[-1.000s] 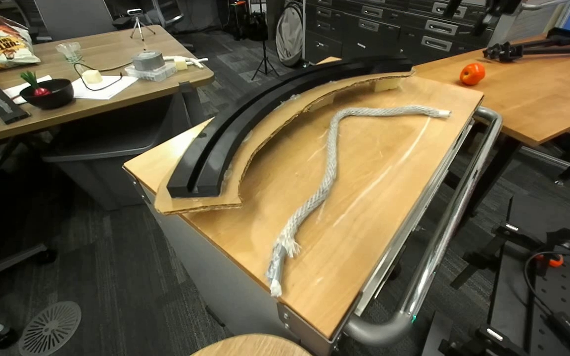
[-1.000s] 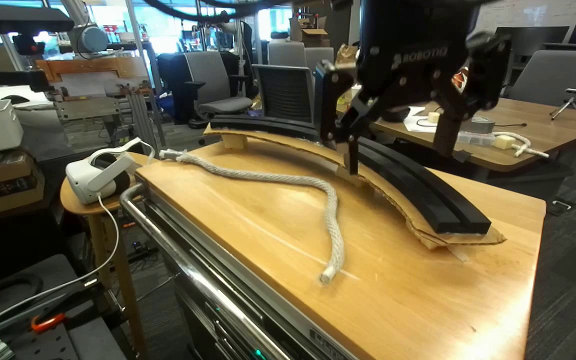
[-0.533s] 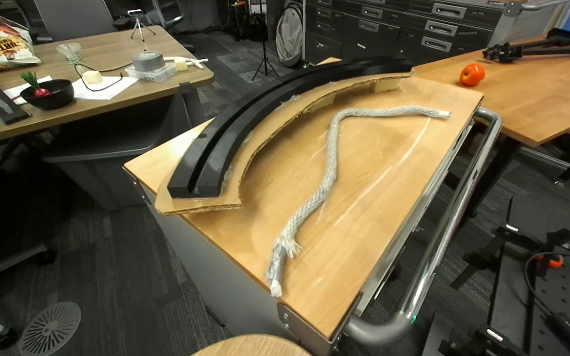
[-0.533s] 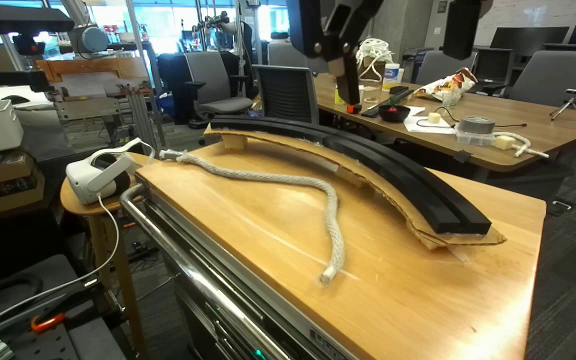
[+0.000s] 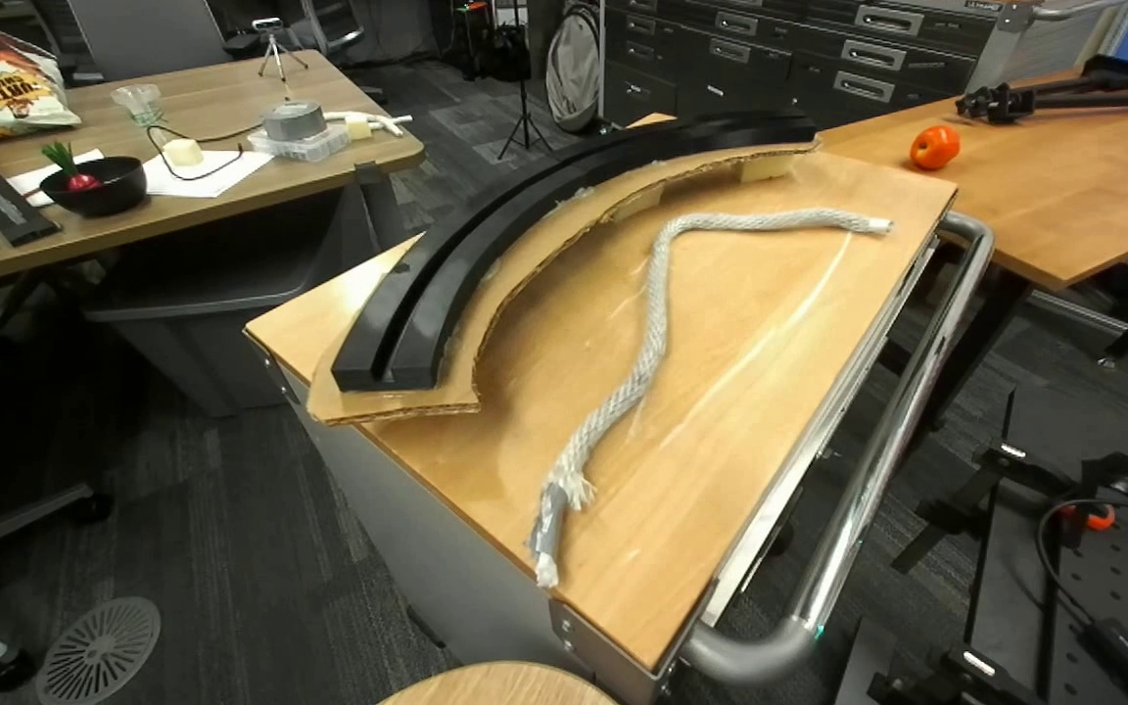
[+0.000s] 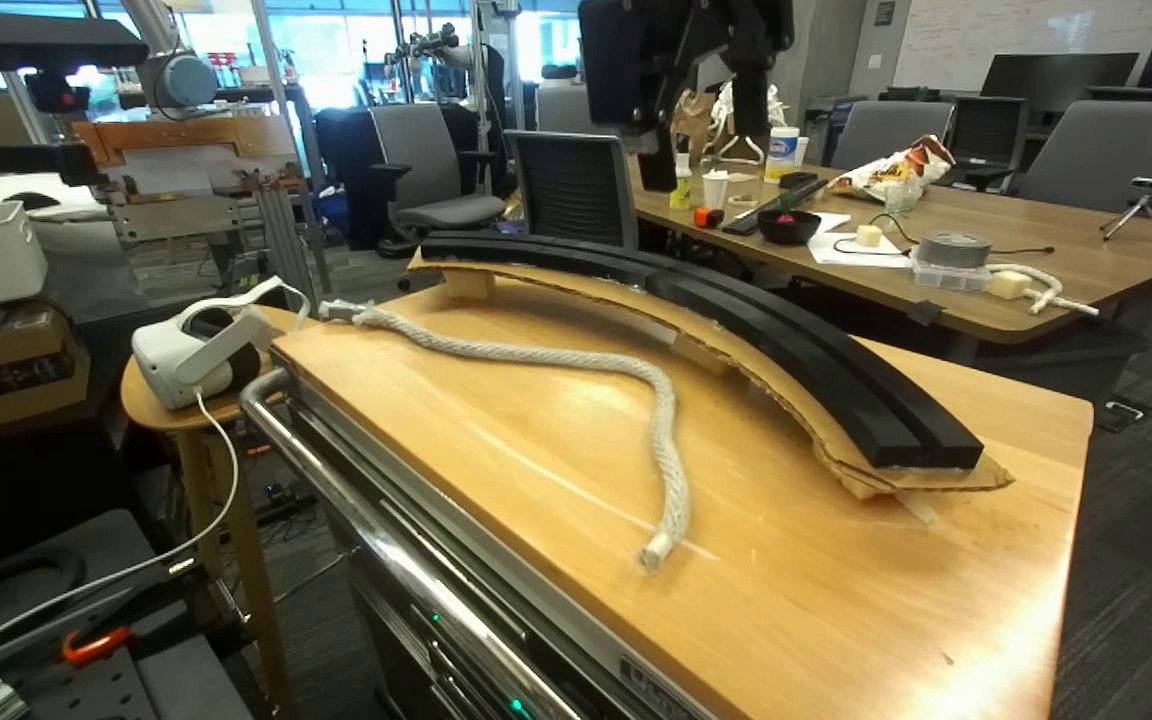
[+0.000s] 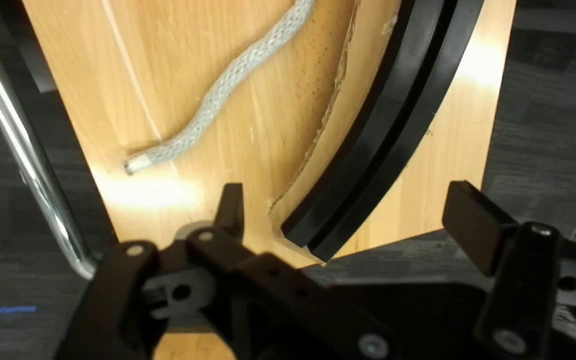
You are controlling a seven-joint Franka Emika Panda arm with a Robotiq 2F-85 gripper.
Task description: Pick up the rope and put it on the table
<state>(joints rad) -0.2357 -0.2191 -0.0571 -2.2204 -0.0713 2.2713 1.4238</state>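
Observation:
The light grey-white braided rope [image 5: 657, 304] lies in a bent line on the wooden tabletop [image 5: 564, 362]. It also shows in an exterior view [image 6: 536, 352]. Its frayed, taped end [image 5: 548, 519] reaches the table's edge. In the wrist view the rope's plain end [image 7: 188, 137] lies on the table [image 7: 268, 125], ahead and left of the fingers; the rest runs out of frame. My gripper [image 7: 345, 200] is open with nothing between its fingers. In an exterior view the gripper [image 6: 704, 140] hangs high above the table, well apart from the rope.
A curved black channel track [image 6: 776, 320] on raised cardboard [image 6: 616, 300] takes up one side of the tabletop. A silver tube rail [image 5: 868, 509] runs along the opposite side. A white headset [image 6: 201, 345] sits on a stool. A cluttered desk [image 6: 1016, 240] stands behind.
My gripper has risen a little and has turned. It has left the top right of an exterior view. The rope has not moved.

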